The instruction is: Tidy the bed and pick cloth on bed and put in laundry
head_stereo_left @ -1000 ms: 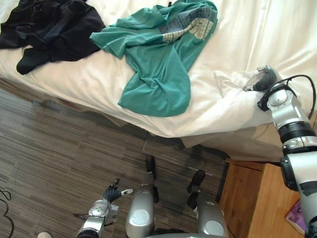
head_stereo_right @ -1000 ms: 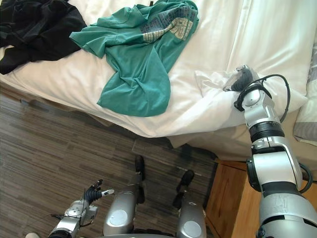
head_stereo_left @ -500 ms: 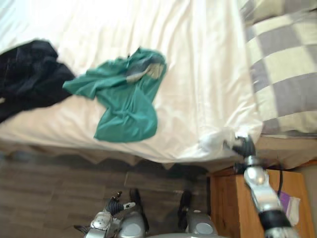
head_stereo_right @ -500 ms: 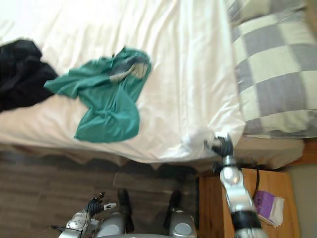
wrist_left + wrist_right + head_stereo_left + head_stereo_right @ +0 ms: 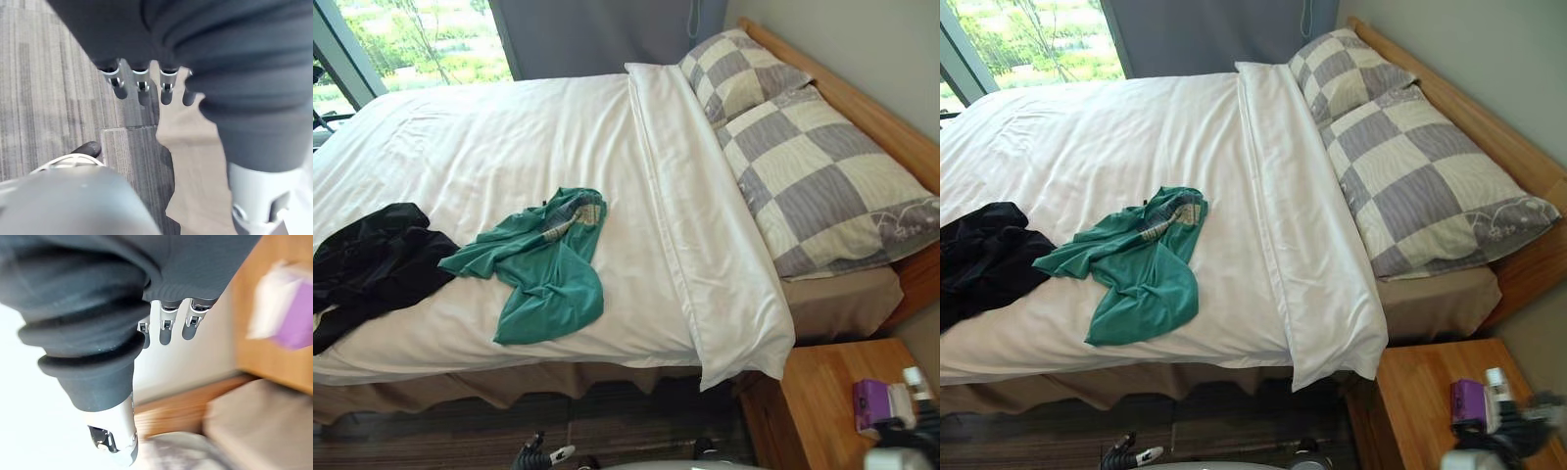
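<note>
The green shirt (image 5: 548, 269) was seen crumpled on the white duvet (image 5: 509, 147) near the bed's front edge. Its sleeve was touching the black garment (image 5: 372, 269) to the left. The left hand (image 5: 142, 90) was held low over the floor (image 5: 49, 98), fingers straight and slightly apart, nothing gripped. The right hand (image 5: 167, 328) was seen above the nightstand (image 5: 813, 392) by a purple box (image 5: 871, 401), fingers extended, empty.

Bedroom; bed (image 5: 509, 147), pillows (image 5: 813, 176), nightstand (image 5: 822, 401)
</note>
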Robot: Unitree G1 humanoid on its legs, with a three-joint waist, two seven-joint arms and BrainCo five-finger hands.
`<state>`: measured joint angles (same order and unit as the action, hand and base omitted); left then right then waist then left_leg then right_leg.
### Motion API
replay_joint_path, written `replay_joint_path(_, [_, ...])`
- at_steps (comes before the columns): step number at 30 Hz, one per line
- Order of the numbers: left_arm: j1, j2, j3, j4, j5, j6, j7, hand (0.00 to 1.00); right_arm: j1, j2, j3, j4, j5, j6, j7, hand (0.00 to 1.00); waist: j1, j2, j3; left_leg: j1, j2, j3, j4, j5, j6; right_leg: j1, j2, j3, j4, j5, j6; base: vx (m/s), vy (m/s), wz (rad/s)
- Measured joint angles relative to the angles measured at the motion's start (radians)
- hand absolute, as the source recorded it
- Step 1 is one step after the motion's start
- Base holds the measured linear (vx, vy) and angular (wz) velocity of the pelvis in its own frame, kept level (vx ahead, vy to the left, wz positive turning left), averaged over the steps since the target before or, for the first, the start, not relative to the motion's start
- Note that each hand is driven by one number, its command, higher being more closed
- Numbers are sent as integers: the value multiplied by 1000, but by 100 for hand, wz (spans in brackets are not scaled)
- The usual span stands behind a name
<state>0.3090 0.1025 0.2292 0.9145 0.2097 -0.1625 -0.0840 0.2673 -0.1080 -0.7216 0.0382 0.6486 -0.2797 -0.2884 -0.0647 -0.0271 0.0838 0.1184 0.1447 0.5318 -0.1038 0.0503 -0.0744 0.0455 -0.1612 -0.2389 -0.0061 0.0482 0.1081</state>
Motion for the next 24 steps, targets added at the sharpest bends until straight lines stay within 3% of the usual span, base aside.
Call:
replay_joint_path(2, [28, -4, 8, 0, 4, 0, -1, 0, -24, -6, -15, -112, 11, -28, 41, 100, 0, -16, -17, 0, 0, -5, 0, -1, 0, 1, -1, -4, 3, -2, 2, 37, -12, 7])
replay_joint_path(4, [39, -4, 18, -1, 8, -1, 2, 0, -55, -9, 23, -207, 34, -21, 102, 100, 3, -23, -17, -2, -1, -11, 0, -1, 0, 1, -1, -8, 6, -1, 2, 22, -11, 8])
replay_joint_path(6, [42, -2, 14, -1, 23, 0, 2, 0, -108, -16, 129, -261, 114, 28, 228, 100, 7, -29, -28, -1, -6, -21, 0, 0, 0, 2, -5, -9, 15, -2, 1, 13, -1, 10])
replay_joint_path(9, [39, 3, -30, 0, 25, -1, 14, 0, -179, -35, 278, -239, 175, 96, 305, 100, 20, -24, -25, -11, -13, -44, 0, 2, -2, -1, -16, -13, 19, -5, -3, 0, 32, 16])
replay_joint_path(12, [-14, 57, -222, -7, -11, 44, 48, 0, -378, -92, 457, -167, 198, 130, 271, 100, 33, 16, 3, -72, -27, -74, 0, 10, 4, -62, -34, -26, 49, -13, -10, -71, 46, 28])
replay_joint_path(13, [-85, 72, -307, -37, -55, 108, 46, 0, -571, -156, 503, -121, 205, 132, 212, 100, 31, 47, 58, -149, -43, -106, 0, 28, 14, -139, -44, -29, 77, -14, -8, -142, 77, 42])
replay_joint_path(15, [-130, 74, -319, -60, -89, 137, 46, 0, -698, -206, 502, -74, 206, 129, 178, 100, 27, 80, 120, -191, -51, -124, 1, 42, 16, -180, -49, -29, 85, -11, -13, -115, 55, 46])
replay_joint_path(17, [-185, 70, -347, -92, -137, 161, 46, 0, -874, -298, 495, 59, 216, 130, 137, 100, 37, 129, 226, -267, -58, -135, 1, 85, 31, -250, -49, -14, 88, 25, -14, -106, 59, 28])
replay_joint_path(19, [-203, 71, -346, -101, -162, 179, 45, 0, -916, -317, 479, 137, 246, 131, 133, 100, 55, 138, 284, -296, -59, -132, 7, 110, 54, -283, -47, -2, 85, 48, -14, -3, 5, -6])
replay_joint_path(22, [-216, 74, -347, -119, -181, 178, 43, 0, -887, -316, 465, 185, 286, 128, 211, 100, 57, 148, 320, -349, -70, -119, 8, 116, 62, -343, -49, 16, 84, 59, -9, 85, -20, -10])
replay_joint_path(24, [-229, 73, -347, -120, -181, 180, 41, 0, -807, -310, 481, 162, 300, 118, 319, 100, 53, 148, 321, -367, -75, -113, 8, 116, 61, -376, -53, 43, 84, 60, -8, 121, -38, -23])
